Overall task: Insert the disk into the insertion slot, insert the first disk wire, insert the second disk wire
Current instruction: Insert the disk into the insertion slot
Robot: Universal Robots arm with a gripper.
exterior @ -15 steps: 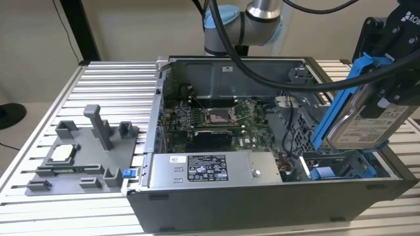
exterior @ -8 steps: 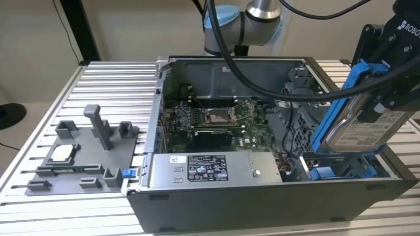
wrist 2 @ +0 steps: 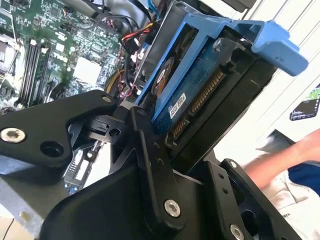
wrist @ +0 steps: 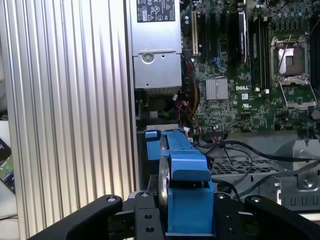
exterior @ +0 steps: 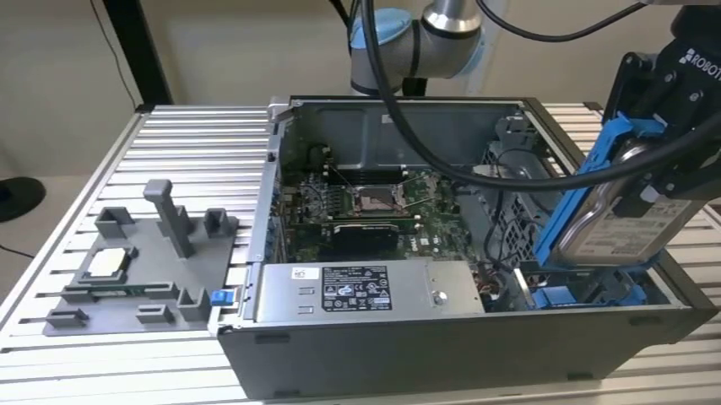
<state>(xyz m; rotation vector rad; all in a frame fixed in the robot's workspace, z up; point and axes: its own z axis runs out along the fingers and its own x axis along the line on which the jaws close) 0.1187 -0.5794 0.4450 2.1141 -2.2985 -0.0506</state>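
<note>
1 disk [exterior: 614, 215], clipped in its blue frame, hangs tilted over the slot [exterior: 580, 294], its lower end aimed at the slot's mouth and not yet seated. I cannot tell whether it touches the blue tabs [exterior: 555, 297] there. The slot lies just beside the power supply box [exterior: 360, 291], on the exterior view's right of it, so the disk sits above and to that same side of the box. The claw [wrist: 187, 216] is closed on the disk, with 1 finger [wrist: 142, 217] pressed against each of its 2 flat sides. In the second wrist view the grip sits near the connector end, which faces away from the slot. As I judge it, doing this step well means bringing the tilt into line with the slot's walls before pushing. The frame's 2 long edges should meet the tabs together, and the push should run straight along the disk's length, not across it. A bundle of loose wires [exterior: 496, 283] lies between the power supply box and the slot, close enough that a corner of the frame could trap 1 of them. The arm's own black cable [exterior: 451, 160] sags across the open case [exterior: 451, 354] beyond the power supply box and could drag if the wrist turns much.
</note>
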